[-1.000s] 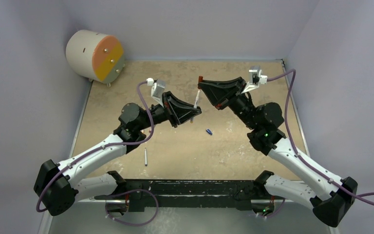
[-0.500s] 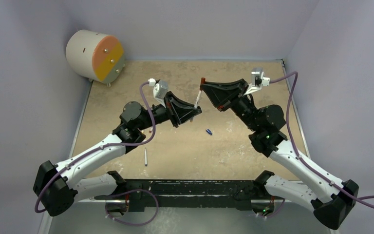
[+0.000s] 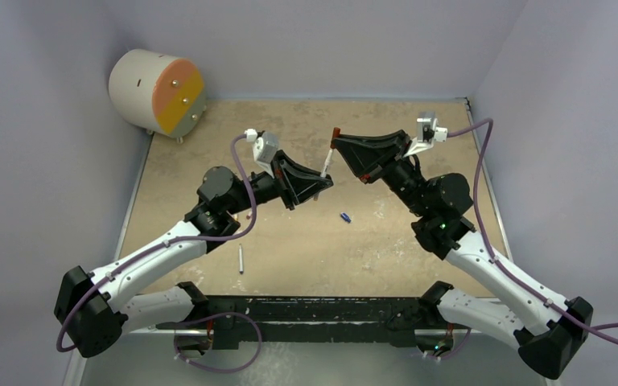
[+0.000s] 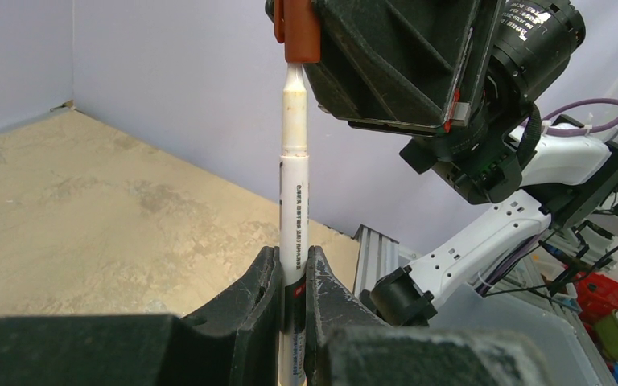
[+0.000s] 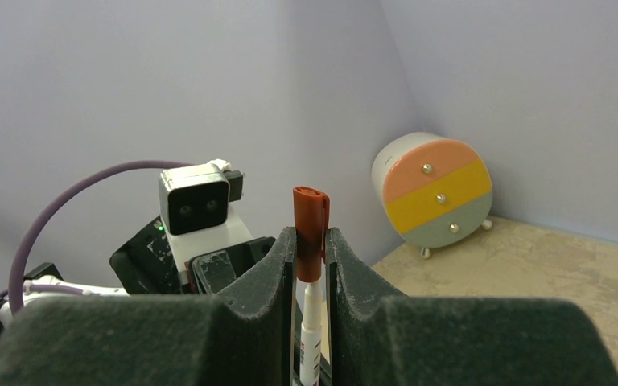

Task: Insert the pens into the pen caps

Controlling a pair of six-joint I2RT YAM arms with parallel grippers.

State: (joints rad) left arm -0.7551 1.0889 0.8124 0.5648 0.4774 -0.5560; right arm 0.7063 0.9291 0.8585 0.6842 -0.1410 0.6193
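The tan table (image 3: 418, 129) sat boxed in by pale walls, its far and side edges running right up against them, with a round drawer cabinet (image 3: 158, 91) perched at the far left corner. From above, my two arms met over the middle of the surface, well clear of every wall. My left gripper (image 3: 320, 183) was clamped on a white pen (image 3: 324, 167) standing nearly upright, and my right gripper (image 3: 336, 145) pinched the red-brown cap (image 3: 334, 133) right at the pen's top end. Bare table lay all around the pair. A blue cap (image 3: 344, 216) rested near them on the side toward my bases, and a second pen (image 3: 241, 258) lay well apart at the near left, beside my left forearm. From my left wrist, my fingers (image 4: 261, 297) were narrow around the lower barrel of the pen (image 4: 294, 201), which rose straight up to the cap (image 4: 300, 32). Its slim nib section met the cap's open mouth, though I could not tell how far in it sat. Behind it the table's edge met the wall. From my right wrist, my fingers (image 5: 278, 265) squeezed the cap (image 5: 310, 233) across its lower half, its top poking free above them. The pen (image 5: 311, 330) hung in line directly beneath, and the cabinet (image 5: 434, 193) stood off to the right by the wall.
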